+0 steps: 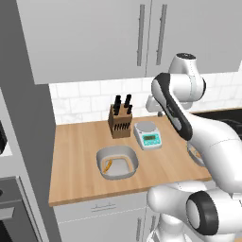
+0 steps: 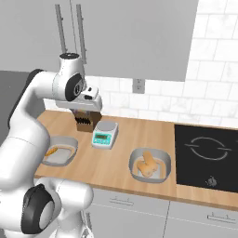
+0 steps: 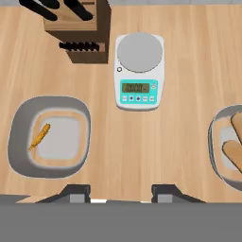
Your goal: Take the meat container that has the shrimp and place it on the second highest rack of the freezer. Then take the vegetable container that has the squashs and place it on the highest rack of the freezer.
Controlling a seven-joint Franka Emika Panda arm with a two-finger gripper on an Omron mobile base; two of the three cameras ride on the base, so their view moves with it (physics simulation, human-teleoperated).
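The gripper (image 3: 120,191) hangs high above the wooden counter (image 1: 80,146), pointing straight down. Its two dark fingertips (image 3: 75,191) stand wide apart with nothing between them, so the tool is released and empty. This raised pose appears to serve as a survey position: from here the hand view takes in both tubs at once.

The meat container (image 3: 49,137) sits on the counter toward the left of the hand view, open side up, with the shrimp (image 3: 39,136) lying on its floor near the left wall. The vegetable container (image 2: 149,165) rests well apart on the other side, close to the black cooktop (image 2: 209,158), with the squashs (image 2: 146,164) piled inside. Between the two tubs, further back, stand a digital kitchen scale (image 3: 139,71) and a knife block (image 1: 119,120) against the tiled wall.

Judged from the layout, no step of the task is done: both tubs are on the counter. The first target is the meat container, so the next move calls for shifting toward it and descending onto one rim wall, keeping clear of the scale
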